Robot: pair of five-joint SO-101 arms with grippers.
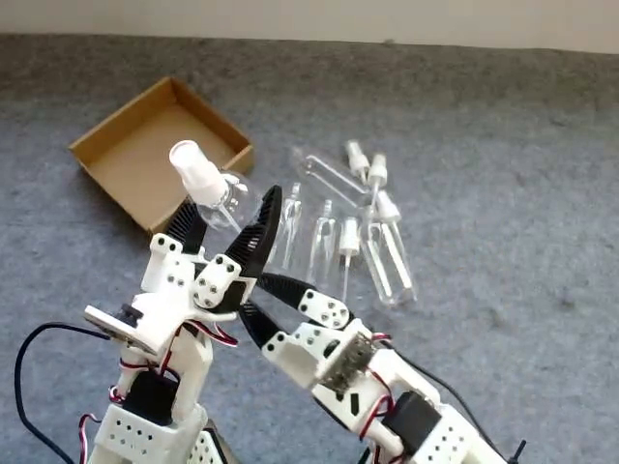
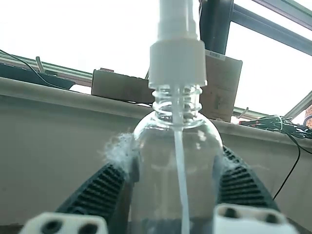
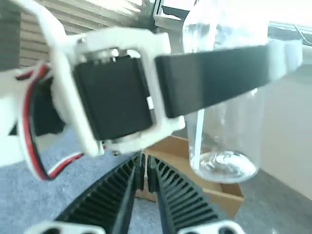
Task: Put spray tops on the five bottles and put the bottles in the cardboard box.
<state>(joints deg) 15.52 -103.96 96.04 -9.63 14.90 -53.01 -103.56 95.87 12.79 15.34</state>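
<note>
My left gripper (image 1: 229,205) is raised above the carpet, shut on a clear bottle (image 1: 225,200) that carries a white spray top (image 1: 196,170). In the left wrist view the bottle (image 2: 178,161) stands upright between the black fingers (image 2: 105,187), with the spray top (image 2: 176,53) on its neck. My right gripper (image 1: 256,300) sits close in front of the left one, shut and holding nothing (image 3: 145,163); the held bottle (image 3: 229,122) hangs beyond it. The open cardboard box (image 1: 155,145) lies at the back left. More clear bottles (image 1: 387,256) and loose spray tops (image 1: 377,170) lie on the carpet to the right.
Grey carpet (image 1: 503,290) covers the table. The left arm's servo housing (image 3: 112,97) crosses right in front of the right wrist camera. The box's edge (image 3: 204,187) lies beneath the held bottle in that view. A black cable (image 1: 29,377) loops at the front left.
</note>
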